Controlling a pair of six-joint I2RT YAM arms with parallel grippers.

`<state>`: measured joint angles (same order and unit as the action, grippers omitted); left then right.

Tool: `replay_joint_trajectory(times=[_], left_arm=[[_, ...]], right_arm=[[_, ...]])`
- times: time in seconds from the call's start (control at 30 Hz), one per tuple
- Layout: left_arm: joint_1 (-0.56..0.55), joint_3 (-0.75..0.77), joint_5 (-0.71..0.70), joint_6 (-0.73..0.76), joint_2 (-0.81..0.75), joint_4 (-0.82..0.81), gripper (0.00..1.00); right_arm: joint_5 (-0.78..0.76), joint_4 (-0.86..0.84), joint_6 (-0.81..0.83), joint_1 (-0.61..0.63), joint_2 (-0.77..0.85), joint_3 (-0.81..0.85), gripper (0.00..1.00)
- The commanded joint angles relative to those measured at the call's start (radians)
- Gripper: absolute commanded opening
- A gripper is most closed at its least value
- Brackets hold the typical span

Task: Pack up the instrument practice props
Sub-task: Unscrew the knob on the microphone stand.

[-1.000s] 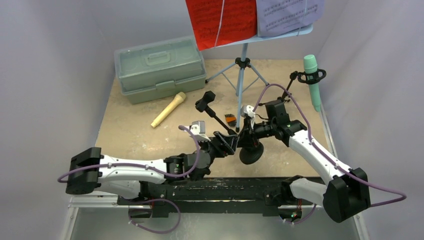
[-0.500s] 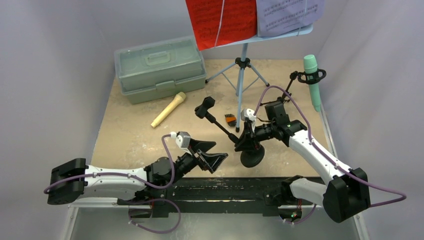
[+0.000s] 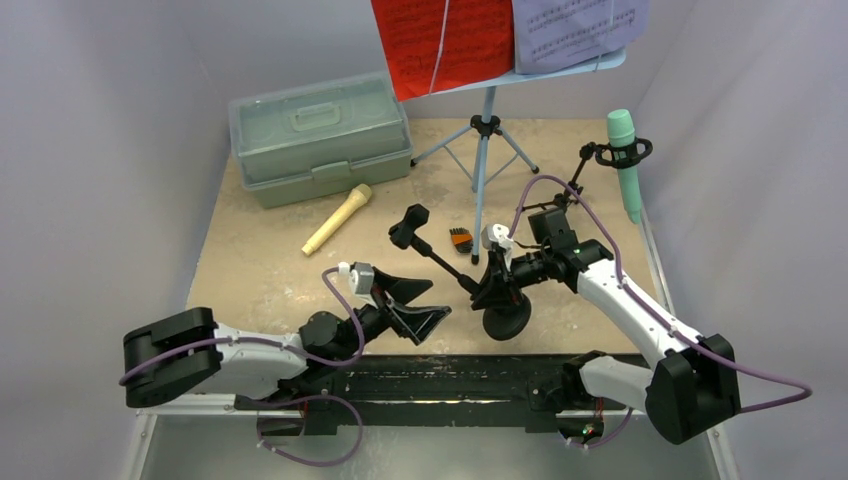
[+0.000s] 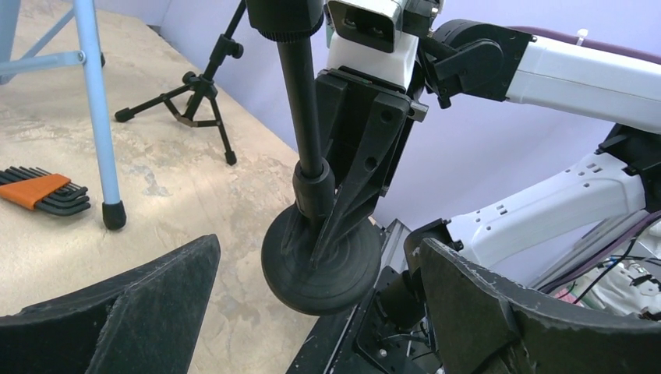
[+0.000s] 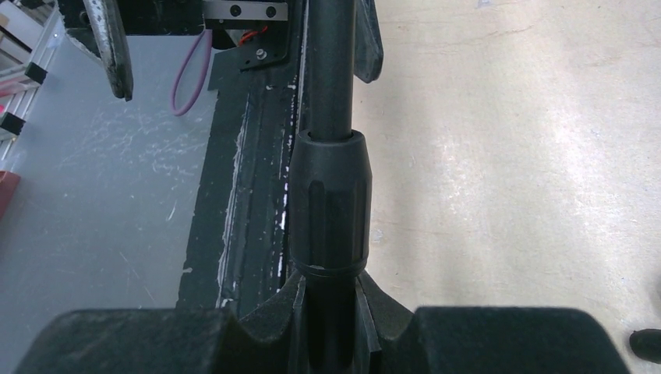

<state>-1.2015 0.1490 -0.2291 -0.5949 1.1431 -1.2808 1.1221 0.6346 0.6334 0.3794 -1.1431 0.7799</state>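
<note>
The black round-base mic holder (image 3: 505,318) leans, its pole running up-left to its clip (image 3: 408,225). My right gripper (image 3: 492,288) is shut on the pole just above the base; the pole (image 5: 331,195) sits between the fingers (image 5: 331,331). In the left wrist view the base (image 4: 323,261) is tilted at the table's front edge. My left gripper (image 3: 420,308) is open and empty just left of the base (image 4: 319,312). The tan microphone (image 3: 338,219) lies on the table. The teal microphone (image 3: 627,165) hangs in the ring-top tripod holder (image 3: 600,155). The light-blue rack (image 3: 482,170) carries red (image 3: 445,40) and purple (image 3: 575,30) sheets.
The pale green case (image 3: 320,135) stands shut at the back left. A set of hex keys with an orange holder (image 3: 460,238) lies by the rack's near leg (image 4: 97,117). The black rail (image 3: 450,375) runs along the table's front edge.
My left gripper has opened wider and pulled back to the near left. My right gripper still holds the pole; the clip end has dropped slightly.
</note>
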Motion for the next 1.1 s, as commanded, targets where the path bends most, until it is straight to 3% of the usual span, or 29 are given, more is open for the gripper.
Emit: replay_joint_trajectory(times=[0.0, 1.07], left_arm=[[0.021, -0.018, 0.087, -0.032, 0.083, -0.267, 1.0], [0.048, 0.012, 0.09, 0.002, 0.267, -0.432, 1.0]], right_arm=[[0.068, 0.006, 0.034, -0.001, -0.003, 0.053, 0.0], [0.065, 0.015, 0.046, -0.002, -0.006, 0.056, 0.0]])
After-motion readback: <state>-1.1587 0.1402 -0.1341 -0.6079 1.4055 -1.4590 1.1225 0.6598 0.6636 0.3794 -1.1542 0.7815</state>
